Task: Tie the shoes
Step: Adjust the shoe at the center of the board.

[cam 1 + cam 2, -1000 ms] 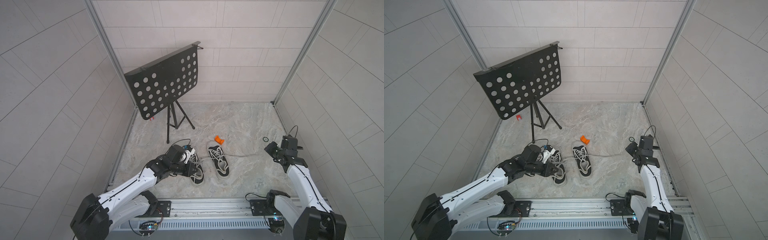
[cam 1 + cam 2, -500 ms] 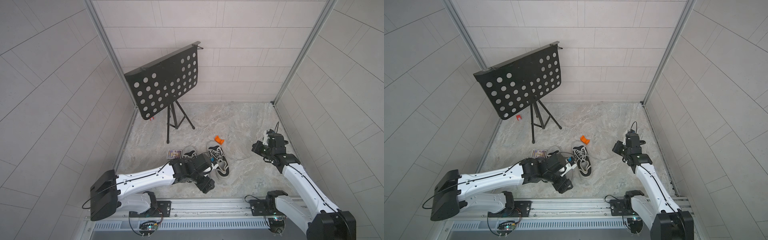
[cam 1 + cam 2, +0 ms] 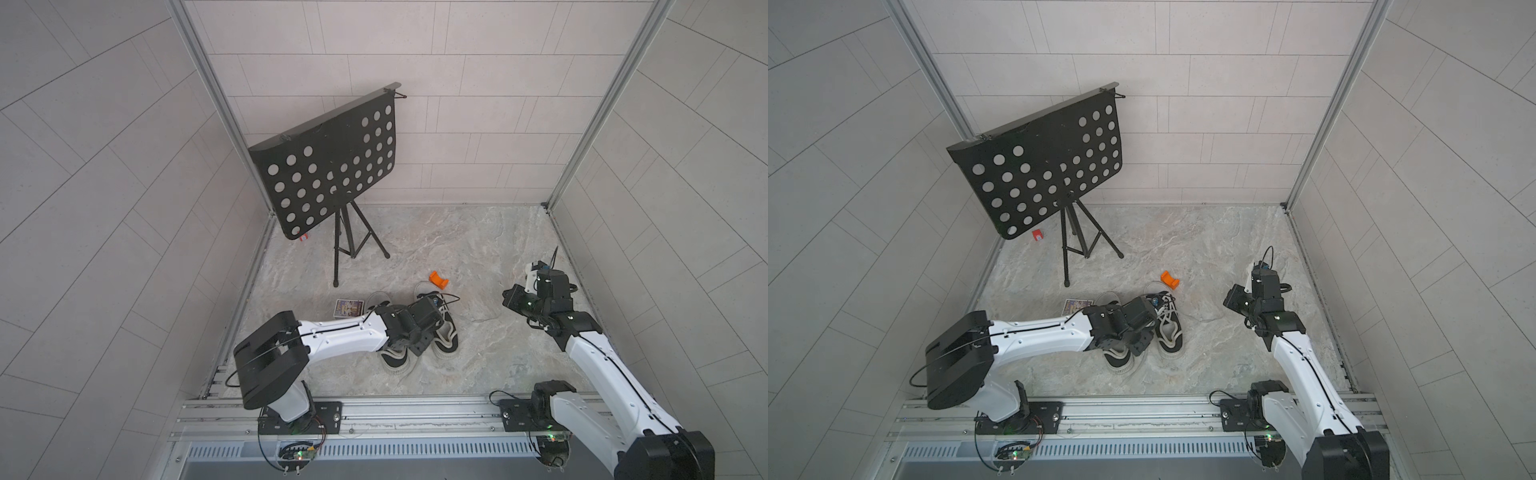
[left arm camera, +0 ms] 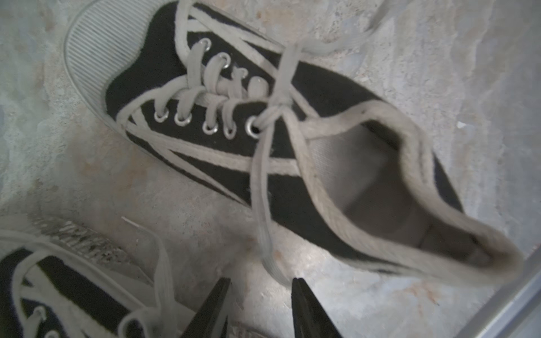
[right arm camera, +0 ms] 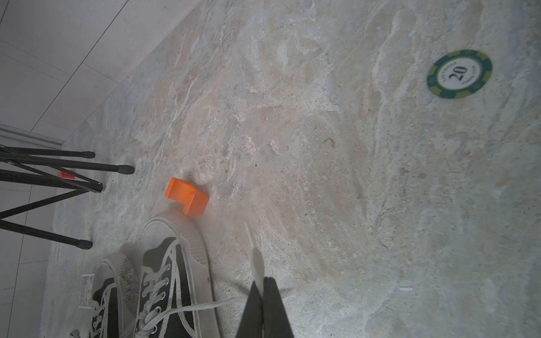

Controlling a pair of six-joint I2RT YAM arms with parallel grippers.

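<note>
- Black canvas, off-white-soled sneakers (image 3: 448,347) are set together on the marbled table (image 3: 457,249).
- The left tool (image 4: 260,285) is held apart above them.
- The right tool (image 5: 263,281) is clamped on a whitish lace (image 5: 205,306).
- "20" is read on a round green chip (image 5: 459,73).

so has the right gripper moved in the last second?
Yes. In a top view the right gripper has shifted toward the orange block, away from the side wall.

Soft even light filling both top views, wall tiles (image 3: 124,208) bowing at the edges, faint shadows lying beneath the shoes (image 3: 446,347), heel (image 4: 483,257) smearing in the left wrist view, lace (image 5: 258,263) blurring in the right.
</note>
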